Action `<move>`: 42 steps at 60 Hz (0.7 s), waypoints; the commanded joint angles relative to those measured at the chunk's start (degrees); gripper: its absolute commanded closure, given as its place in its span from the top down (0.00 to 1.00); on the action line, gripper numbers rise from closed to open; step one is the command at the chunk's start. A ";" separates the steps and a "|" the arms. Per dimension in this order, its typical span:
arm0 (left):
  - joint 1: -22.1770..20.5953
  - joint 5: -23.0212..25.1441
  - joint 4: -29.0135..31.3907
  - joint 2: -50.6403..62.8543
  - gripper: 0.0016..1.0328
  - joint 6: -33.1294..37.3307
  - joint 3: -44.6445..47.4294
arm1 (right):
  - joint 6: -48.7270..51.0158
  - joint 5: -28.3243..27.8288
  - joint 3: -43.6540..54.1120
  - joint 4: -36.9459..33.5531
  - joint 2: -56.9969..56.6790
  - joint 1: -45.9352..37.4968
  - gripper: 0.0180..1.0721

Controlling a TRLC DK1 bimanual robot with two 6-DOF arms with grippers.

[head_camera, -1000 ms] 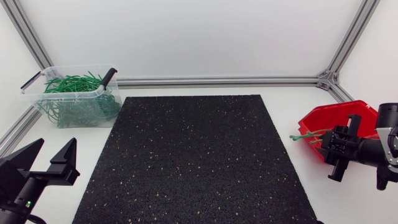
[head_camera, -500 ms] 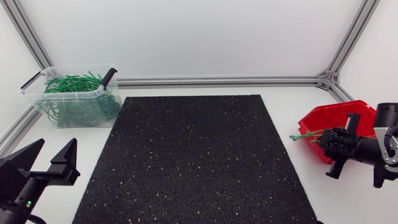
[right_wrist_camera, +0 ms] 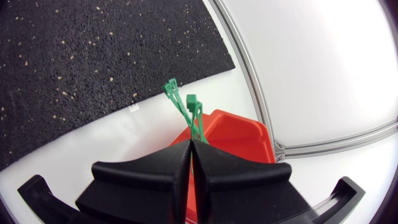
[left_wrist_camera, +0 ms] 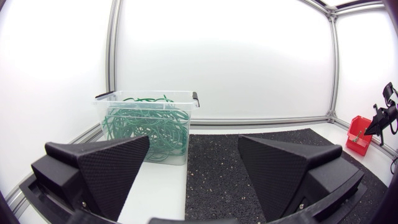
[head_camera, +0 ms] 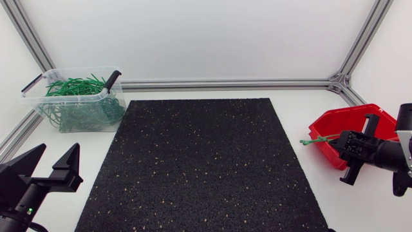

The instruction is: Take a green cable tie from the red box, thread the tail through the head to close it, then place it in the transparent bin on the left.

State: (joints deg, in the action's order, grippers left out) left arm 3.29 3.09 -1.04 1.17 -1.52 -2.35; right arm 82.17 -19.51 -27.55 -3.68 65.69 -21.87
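Right now, a black mat (head_camera: 206, 161) is seen lying flat on the white table (head_camera: 302, 103). Off the mat's right edge, a red box (head_camera: 354, 122) is found, standing upright, with the low open mouth at its front toward the mat. The right gripper (head_camera: 338, 145) is held low at that mouth, also to the right of the mat. Its two fingers are pressed tight together, and green cable ties (right_wrist_camera: 186, 109) are pinched between the tips. Two small square heads can be made out on them, poking out past the box's lip toward the mat's right edge. How many ties are pinched cannot be told. Off the mat's far left corner, a transparent bin (head_camera: 96, 109) is placed, and a heap of looped green ties (head_camera: 74, 87) is piled inside it. Off the mat's near left corner, the left gripper (head_camera: 59, 147) is held above the table with its fingers spread wide apart and nothing is caught between them.
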 commanded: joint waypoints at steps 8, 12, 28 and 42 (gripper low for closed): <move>-0.39 -0.02 1.30 -0.03 0.96 -0.68 2.26 | -4.04 -3.52 -8.57 -10.47 -7.42 -1.42 0.06; -0.21 -0.02 1.30 -0.20 0.96 -0.68 2.26 | -5.27 -4.05 -11.74 -14.33 -8.47 -1.25 0.06; 0.05 -1.77 2.00 -1.26 0.96 -0.50 2.26 | -12.56 -6.24 -24.04 -31.56 -10.94 2.53 0.06; 1.02 -1.77 2.00 -1.61 0.96 0.20 2.26 | -18.80 -8.53 -34.76 -48.88 -9.44 11.23 0.06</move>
State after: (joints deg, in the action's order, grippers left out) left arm 3.97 1.37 -0.69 -0.03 -1.50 -2.35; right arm 65.98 -26.61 -58.65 -48.16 55.31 -12.95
